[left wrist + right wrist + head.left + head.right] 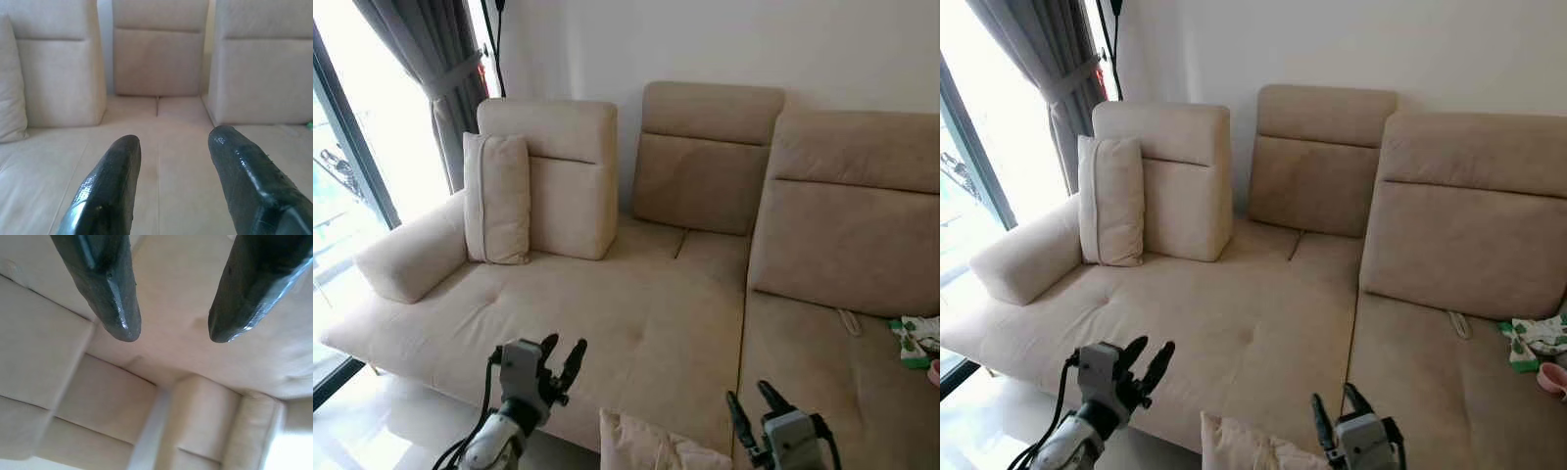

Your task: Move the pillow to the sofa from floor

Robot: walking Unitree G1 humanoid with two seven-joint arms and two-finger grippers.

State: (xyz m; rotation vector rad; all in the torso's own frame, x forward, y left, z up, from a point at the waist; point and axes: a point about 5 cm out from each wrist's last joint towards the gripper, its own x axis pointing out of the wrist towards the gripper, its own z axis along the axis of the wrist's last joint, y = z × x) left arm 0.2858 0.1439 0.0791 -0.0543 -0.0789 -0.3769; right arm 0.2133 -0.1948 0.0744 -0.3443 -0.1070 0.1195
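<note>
Pillow low at sofa front edge, between my arms. Left gripper and right gripper jaws both spread, empty. I judge pillow light, soft, squashy; pinch corner.

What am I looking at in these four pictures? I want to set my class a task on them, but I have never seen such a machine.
This is a walking humanoid robot with two silver arms, each ending in a gripper of two long black fingers. The two wide pictures come from the two eyes of a camera on its head, looking down at a beige sofa. The other two come from cameras on its wrists, looking along the fingers.

The left gripper and the right gripper are both raised before the seat, both open and holding nothing.

One pillow stands upright against a backrest on the sofa. Another pillow shows between the arms at the bottom edge. A green and white cloth lies on the seat at the right.
</note>
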